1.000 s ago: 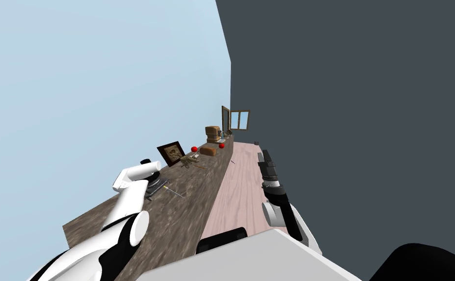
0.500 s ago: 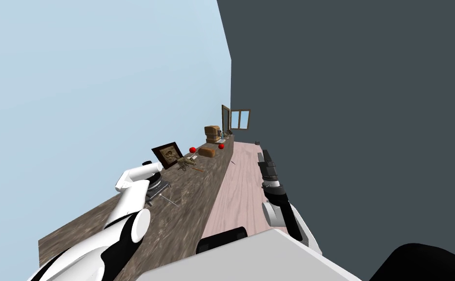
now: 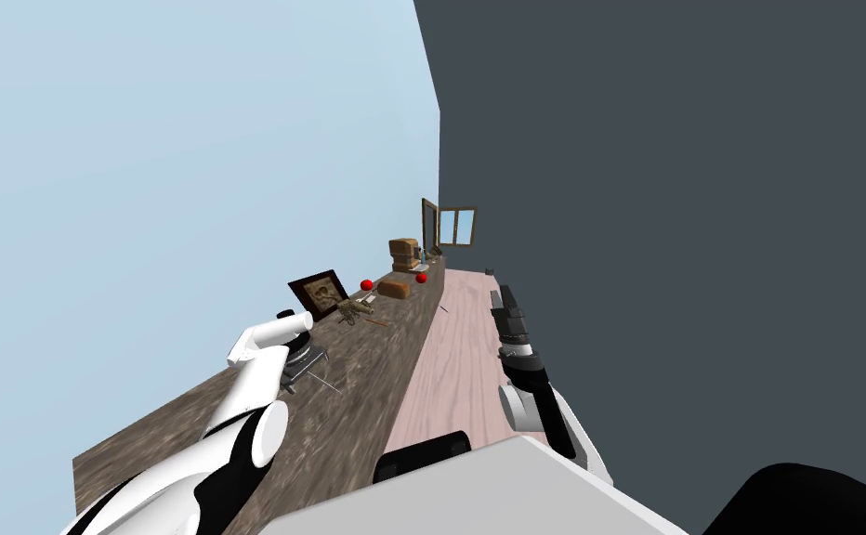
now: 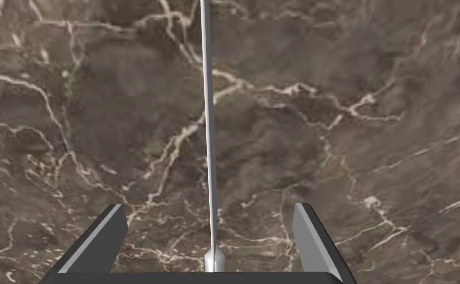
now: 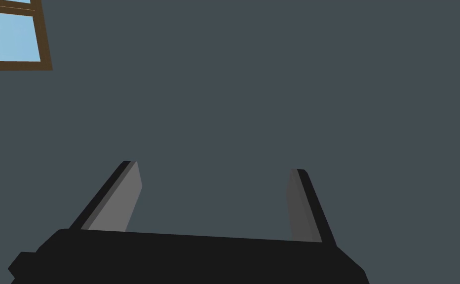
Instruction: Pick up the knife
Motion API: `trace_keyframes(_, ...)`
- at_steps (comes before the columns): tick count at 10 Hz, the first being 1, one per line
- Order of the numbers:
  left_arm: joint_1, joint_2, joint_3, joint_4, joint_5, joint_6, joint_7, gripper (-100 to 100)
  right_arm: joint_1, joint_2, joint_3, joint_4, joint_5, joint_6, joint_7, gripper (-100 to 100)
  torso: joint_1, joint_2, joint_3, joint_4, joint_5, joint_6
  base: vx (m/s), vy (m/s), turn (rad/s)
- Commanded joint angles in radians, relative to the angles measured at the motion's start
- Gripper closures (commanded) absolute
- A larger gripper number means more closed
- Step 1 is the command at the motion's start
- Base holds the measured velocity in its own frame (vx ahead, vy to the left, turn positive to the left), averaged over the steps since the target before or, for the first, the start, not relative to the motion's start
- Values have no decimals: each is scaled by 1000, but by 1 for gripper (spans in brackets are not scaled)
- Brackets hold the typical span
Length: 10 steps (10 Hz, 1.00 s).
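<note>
**mk_bolt:** So where's the knife (image 4: 208, 123), and which way is it lying?

**servo_sam:** Flat on the brown marbled bench (image 4: 362, 123), right under the left pincer (image 4: 210, 206). In the left wrist view its long axis runs dead straight out from the pincer's body. It passes midway between the two fingers and goes on well past their tips. In the head view it's a pale hairline left of centre, slanting off toward the lower right from the pincer.

**mk_bolt:** Grabbed yet?

**servo_sam:** Nope. The pincer's spread wide, one finger either side of the knife, with bench showing in both gaps, so the fingers are clear of it. The left arm comes in white from the lower left of the head frame, stretches over the bench and folds down at the wrist. That leaves the pincer pointing down at the bench top.

**mk_bolt:** What's the knife look like?

**servo_sam:** Thin and silvery grey, seen edge-on, so basically a sliver. There's a little bulge at the end nearest the pincer's body. Can't tell handle from blade.

**mk_bolt:** Other arm?

**servo_sam:** The right pincer (image 5: 214, 166) is wide apart too, holding nothing. In the head view that arm sits right of centre over the pale wood floor (image 3: 459, 353). Further up the bench there's a picture frame (image 3: 320, 293) and a couple of red balls (image 3: 366, 284).
</note>
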Motion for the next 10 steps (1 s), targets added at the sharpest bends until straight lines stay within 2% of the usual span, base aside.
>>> trace_keyframes(1, 0, 0, 0, 0, 0, 0, 0, 100, 0, 0, 0, 0, 0, 0, 0, 0, 0, 0, 0, 0, 0, 0, 0, 0, 0)
trace_keyframes(5, 2, 2, -3, 2, -4, 6, -1, 100, 0, 0, 0, 0, 0, 0, 0, 0, 2, 1, 1, 2, 4, 0, 0, 0, 0)
trace_keyframes(6, 2, 2, -3, 2, -4, 6, -1, 0, 0, 0, 0, 0, 0, 0, 0, 0, 2, 1, 1, 2, 4, 0, 0, 0, 0)
trace_keyframes(7, -10, 11, 11, -16, -4, 34, -14, 100, 0, 0, 0, 0, 0, 0, 0, 0, 3, 1, 1, 2, 4, 0, 7, -18, 12)
trace_keyframes(8, -16, 17, 16, -26, -6, 54, -22, 100, 0, 0, 0, 0, 0, 0, 0, 0, 1, 1, 1, 2, 3, 0, 20, -36, 13)
trace_keyframes(9, -14, 13, 11, -14, -6, 35, -14, 100, 0, 0, 0, 0, 0, 0, 0, 0, 0, 0, 1, 2, 3, 1, 11, -17, 4)
trace_keyframes(10, -15, 14, 12, -15, -6, 38, -16, 0, 0, 0, 0, 0, 0, 0, 0, 0, 1, 0, 1, 1, 3, 0, 0, 0, 0)
